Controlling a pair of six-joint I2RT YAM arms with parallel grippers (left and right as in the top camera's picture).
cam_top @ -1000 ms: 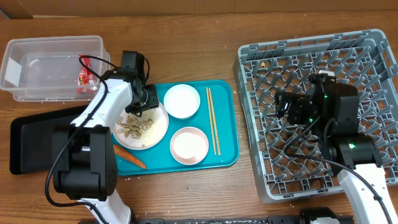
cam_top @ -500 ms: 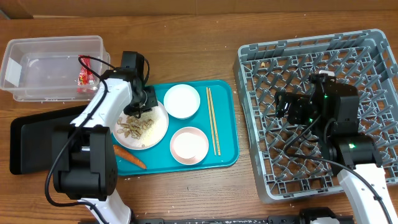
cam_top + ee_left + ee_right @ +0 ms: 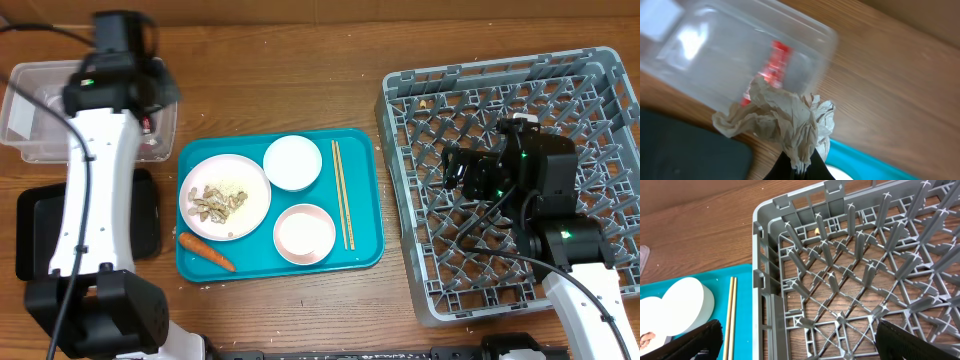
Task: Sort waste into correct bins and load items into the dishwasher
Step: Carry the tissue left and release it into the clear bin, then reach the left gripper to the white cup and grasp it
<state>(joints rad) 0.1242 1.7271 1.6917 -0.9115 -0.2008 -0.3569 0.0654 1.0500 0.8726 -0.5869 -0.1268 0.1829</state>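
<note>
My left gripper [image 3: 801,170] is shut on the crumpled silvery-white wrapper [image 3: 785,117] and holds it in the air by the near right corner of the clear tub [image 3: 715,45]. A red wrapper [image 3: 774,67] lies inside that tub. The black tray [image 3: 35,235] sits in front of the tub. On the white plate [image 3: 252,215] lie nut-shell scraps [image 3: 215,203]. Two white bowls [image 3: 292,162] [image 3: 304,232], the chopsticks [image 3: 342,195] and the carrot [image 3: 207,252] rest on the teal tray. My right gripper [image 3: 805,347] hangs open over the grey dish rack [image 3: 850,280].
The teal tray [image 3: 365,205] lies between the bins and the dish rack. The left arm [image 3: 85,190] stretches over the black tray and the tub's right end. Bare wooden table runs along the back and front edges.
The left gripper shut on the wrapper at the plate, then lifted and swung back-left to the clear tub with it. The right arm has not moved.
</note>
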